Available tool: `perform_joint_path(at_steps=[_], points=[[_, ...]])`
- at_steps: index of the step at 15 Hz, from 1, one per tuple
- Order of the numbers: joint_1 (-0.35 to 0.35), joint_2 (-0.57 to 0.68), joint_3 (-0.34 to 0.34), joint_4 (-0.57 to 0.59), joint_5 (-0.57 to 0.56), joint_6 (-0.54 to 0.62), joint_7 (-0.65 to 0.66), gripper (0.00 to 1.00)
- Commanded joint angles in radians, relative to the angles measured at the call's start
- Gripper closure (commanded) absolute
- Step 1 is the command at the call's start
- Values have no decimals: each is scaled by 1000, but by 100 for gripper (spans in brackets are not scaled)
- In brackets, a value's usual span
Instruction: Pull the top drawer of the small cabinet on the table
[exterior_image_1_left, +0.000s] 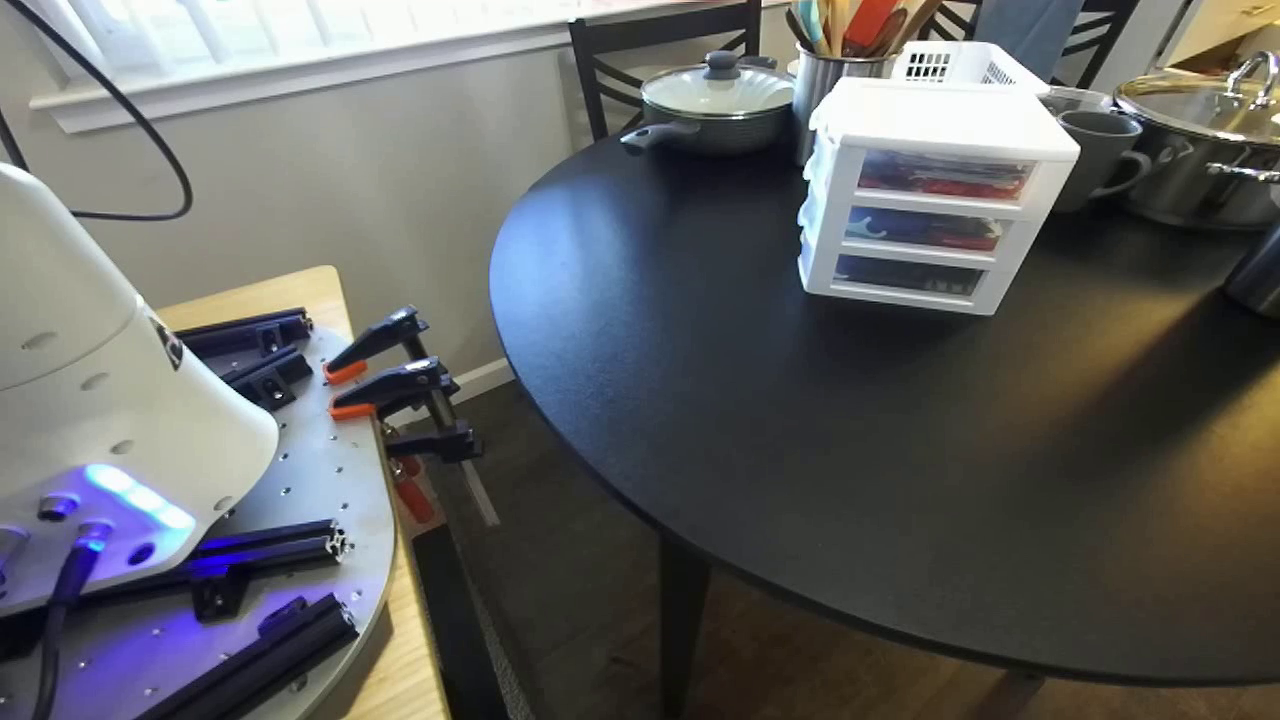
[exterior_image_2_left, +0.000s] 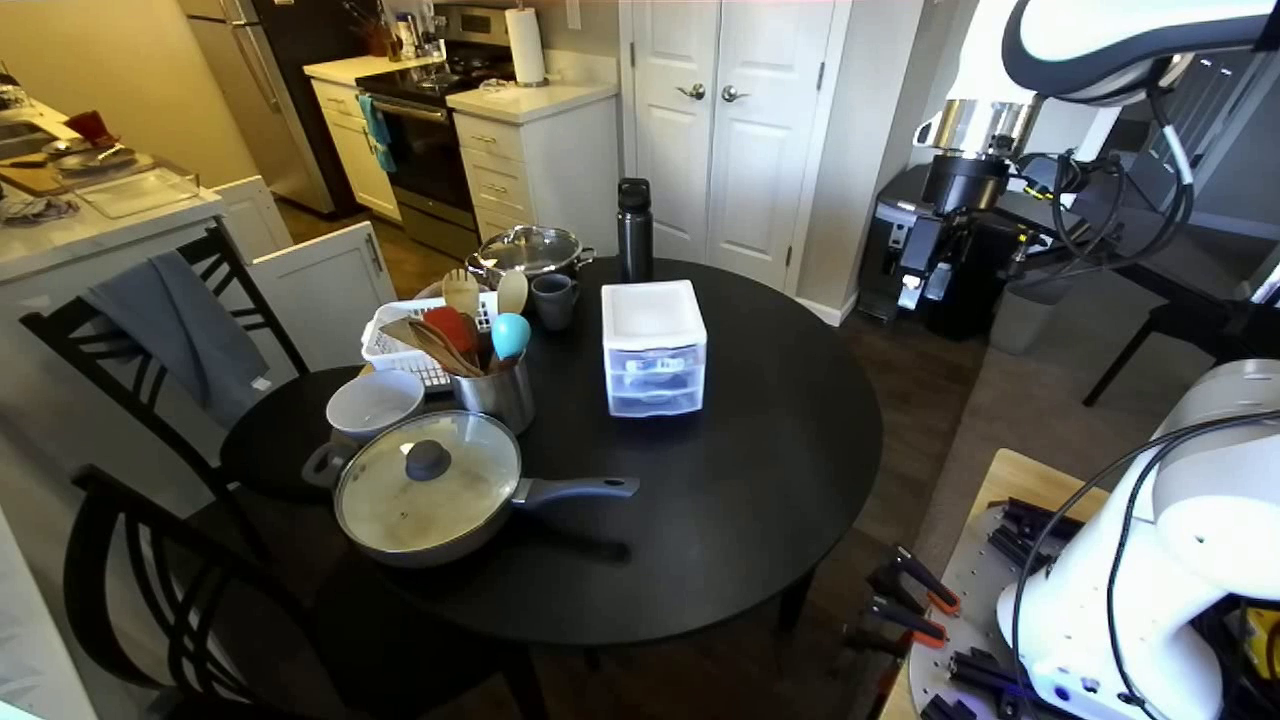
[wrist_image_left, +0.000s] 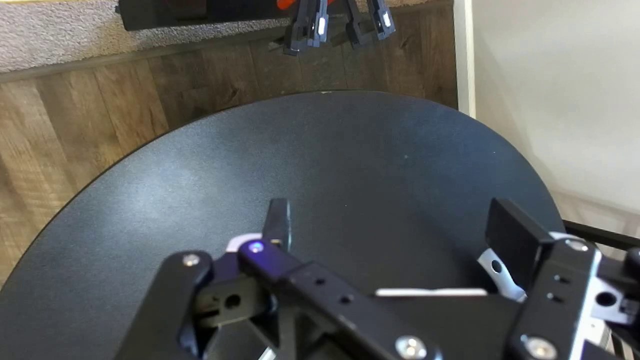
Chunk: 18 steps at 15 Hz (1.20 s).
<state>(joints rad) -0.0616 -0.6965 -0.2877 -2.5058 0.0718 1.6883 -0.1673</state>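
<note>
The small white cabinet stands on the black round table and also shows in an exterior view. Its top drawer has reddish contents and looks closed; it also shows in an exterior view. My gripper hangs in the air beyond the table's edge in that view, well apart from the cabinet. In the wrist view the gripper is open and empty, with the table below. A thin white edge there, seemingly the cabinet's, is mostly hidden behind the gripper body.
A lidded pan has its handle pointing past the cabinet. A utensil holder, white basket, mug, pot and black bottle stand around the cabinet. Clamps stick out from the robot's bench.
</note>
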Motion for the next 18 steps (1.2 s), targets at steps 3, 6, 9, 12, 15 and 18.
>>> perform_joint_path(at_steps=[3,6,9,12,15,18], points=[[-13,10,78,-29,-10,121,-5,0],[20,66,180,-78,-43,367,26,0],[43,127,283,-140,-97,620,55,0],[26,212,371,-198,-235,854,103,0],[-43,280,460,-242,-443,1042,187,0],[-190,302,584,-256,-701,1179,315,0]])
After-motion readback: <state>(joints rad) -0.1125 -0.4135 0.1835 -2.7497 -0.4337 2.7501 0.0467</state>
